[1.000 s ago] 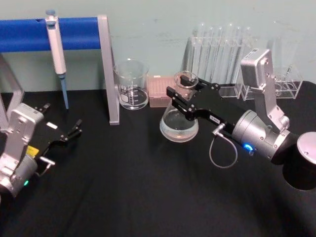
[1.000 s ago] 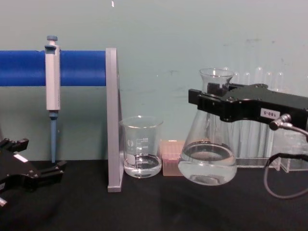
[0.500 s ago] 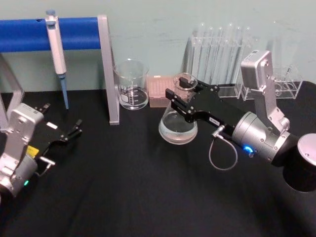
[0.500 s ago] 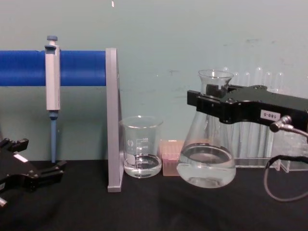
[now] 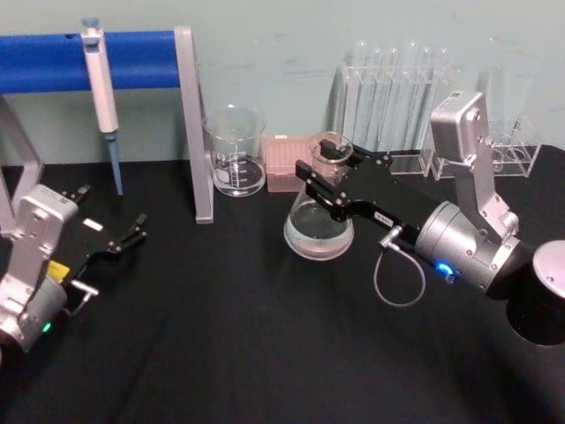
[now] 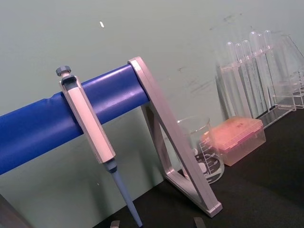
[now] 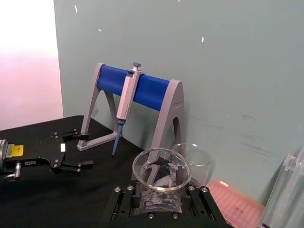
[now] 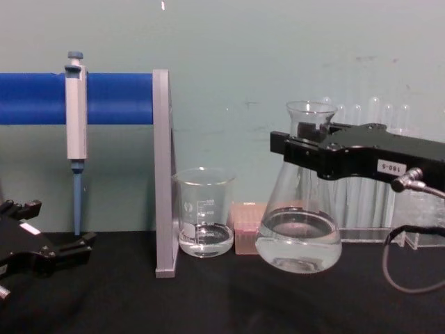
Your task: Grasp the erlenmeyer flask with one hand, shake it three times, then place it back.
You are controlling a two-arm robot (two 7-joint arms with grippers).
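The erlenmeyer flask is clear glass holding colourless liquid; the right end effector is black with a white label. The desk is black, the wall pale green. The bar is blue, the pipette pale grey with a blue tip, the box pink.

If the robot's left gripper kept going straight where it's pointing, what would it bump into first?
Probably the pipette stand's grey leg. The left gripper points toward it, though depth is unclear. The right gripper holds the erlenmeyer flask farther right.
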